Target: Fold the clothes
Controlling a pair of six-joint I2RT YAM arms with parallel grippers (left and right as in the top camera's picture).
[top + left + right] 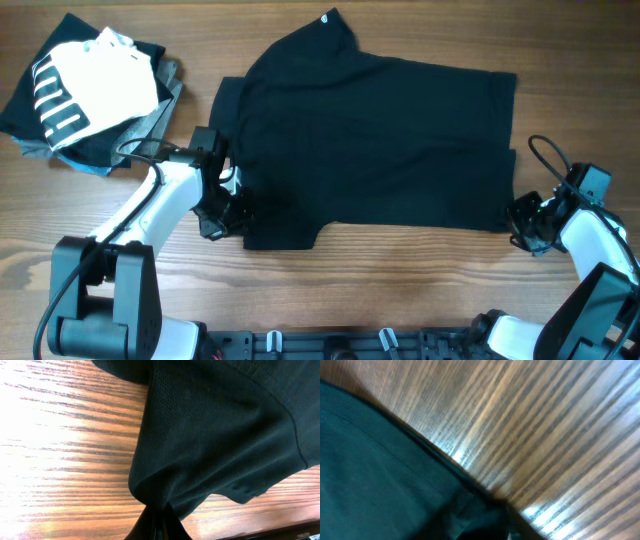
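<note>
One black T-shirt (370,140) is spread flat on the worktop (400,290) between the two pincers, and its long axis runs from one pincer across to the other. From the left pincer (225,215) the cloth extends toward the right pincer (522,222) and away from the robot's base. From the right pincer it extends the opposite way, toward the left one. Each arm is stationed at its own end of the near edge, so neither is nearer to the shirt as a whole.

In the left wrist view the left pincer (155,520) is seen clamped on the T-shirt (215,425), whose mesh fabric is gathered to a point between the jaws. The right wrist view is blurred. The T-shirt (380,475) is seen with its edge just beside the right pincer, and that pincer is narrow, but whether it is gripping cloth cannot be told.

A fold carried away from the base is judged likely to need both near corners held, so the right grip should be confirmed.

Counted are one shirt to fold, two arms, two pincers, and one heap of other clothes (90,95) beyond the left pincer, apart from the shirt. The number of garments in the heap cannot be told.
</note>
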